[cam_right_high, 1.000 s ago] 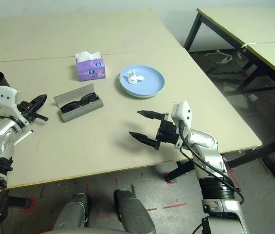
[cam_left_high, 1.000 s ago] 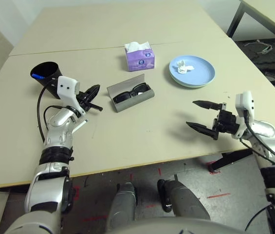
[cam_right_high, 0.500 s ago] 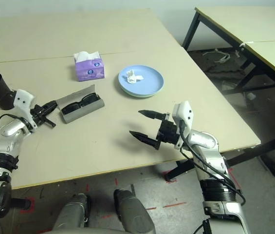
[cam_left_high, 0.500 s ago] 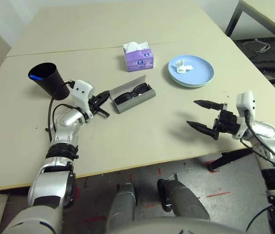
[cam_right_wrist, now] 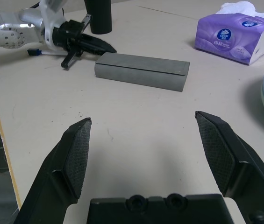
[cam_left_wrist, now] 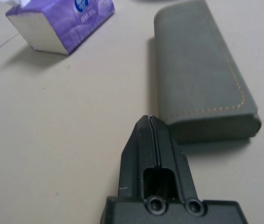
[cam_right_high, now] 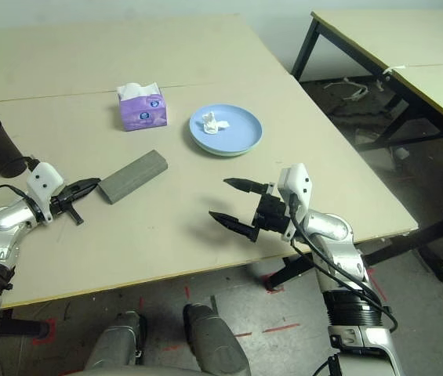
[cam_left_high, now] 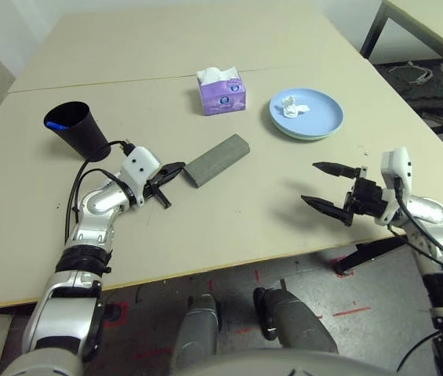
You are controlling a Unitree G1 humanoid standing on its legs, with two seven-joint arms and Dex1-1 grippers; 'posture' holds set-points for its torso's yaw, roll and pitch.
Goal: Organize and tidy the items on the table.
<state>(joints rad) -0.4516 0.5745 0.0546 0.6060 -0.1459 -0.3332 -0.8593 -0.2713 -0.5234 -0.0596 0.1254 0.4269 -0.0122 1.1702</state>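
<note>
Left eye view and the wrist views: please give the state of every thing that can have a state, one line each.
grey case: closed, lying flat
black cup: upright, something blue inside
tissue box: tissue sticking out of it
blue plate: holds a crumpled tissue
left tool: shut, beside the case
right tool: open, holding nothing

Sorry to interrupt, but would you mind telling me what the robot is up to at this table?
It is tidying the table. The left gripper, fingers shut, sits right at the end of the grey case, whose lid is now closed. The right gripper hovers open over bare tabletop, holding nothing. A crumpled tissue lies on the blue plate, a purple tissue box stands behind the case, and a black cup holds a blue-capped marker.
</note>
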